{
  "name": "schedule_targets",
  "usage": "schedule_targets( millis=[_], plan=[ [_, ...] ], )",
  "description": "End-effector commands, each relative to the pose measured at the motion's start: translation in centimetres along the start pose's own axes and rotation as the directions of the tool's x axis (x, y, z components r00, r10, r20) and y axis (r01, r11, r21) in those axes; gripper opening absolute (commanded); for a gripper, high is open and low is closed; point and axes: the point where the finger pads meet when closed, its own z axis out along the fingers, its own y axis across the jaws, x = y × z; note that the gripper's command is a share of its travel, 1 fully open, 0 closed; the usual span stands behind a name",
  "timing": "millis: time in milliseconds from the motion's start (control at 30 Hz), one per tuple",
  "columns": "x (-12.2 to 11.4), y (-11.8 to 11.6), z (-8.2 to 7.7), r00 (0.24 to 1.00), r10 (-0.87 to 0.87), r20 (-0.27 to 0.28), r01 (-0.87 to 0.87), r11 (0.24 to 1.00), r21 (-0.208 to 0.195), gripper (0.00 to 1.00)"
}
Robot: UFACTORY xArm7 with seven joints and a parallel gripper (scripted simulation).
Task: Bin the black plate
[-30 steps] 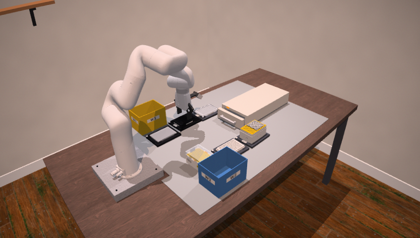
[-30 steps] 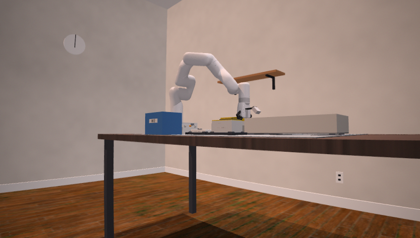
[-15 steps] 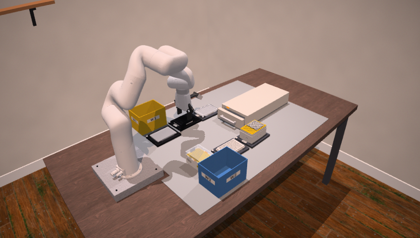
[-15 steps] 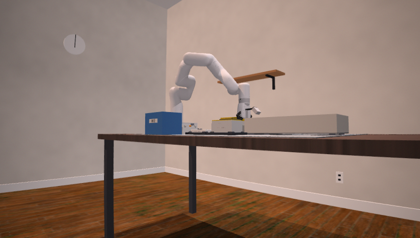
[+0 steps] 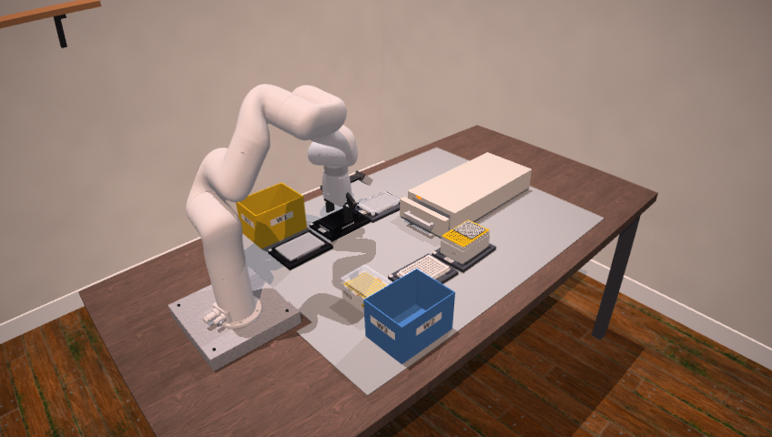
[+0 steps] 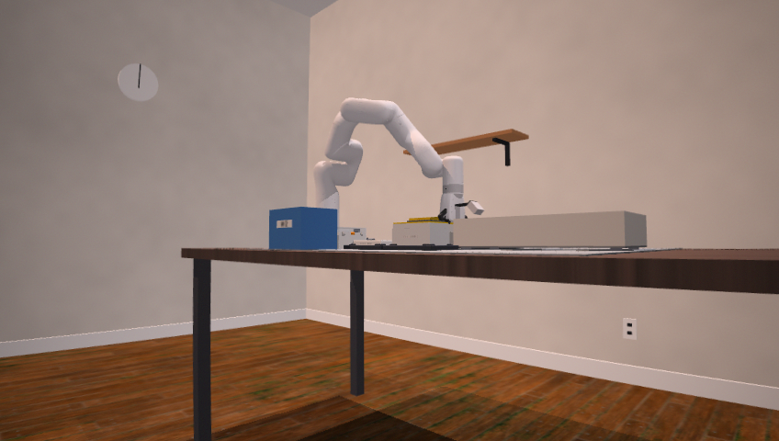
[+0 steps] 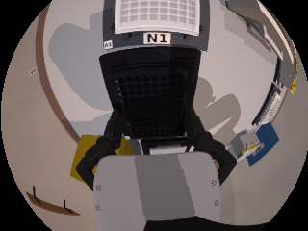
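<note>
W1 (image 5: 271,213) top open | white plate (image 5: 378,202) flanks black plate (image 5: 340,221)

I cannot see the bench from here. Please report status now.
End effector open, fingers astride the black plate. Plate in its nest, not gripped. Yellow bin W1 upright beside it. Nothing between plate and bin.
</note>
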Motion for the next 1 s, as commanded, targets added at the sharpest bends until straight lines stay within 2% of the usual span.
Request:
schedule_targets(
  millis=[0, 467, 967],
  plan=[
    [0.16, -0.07, 0.05, 1.0, 0.0, -0.005, 0.0, 1.0, 0.001, 1.0],
    [0.16, -0.07, 0.85, 1.0, 0.0, -0.004, 0.0, 1.0, 0.001, 1.0],
    [0.17, -0.07, 0.85, 1.0, 0.0, -0.005, 0.0, 1.0, 0.001, 1.0]
  ],
)
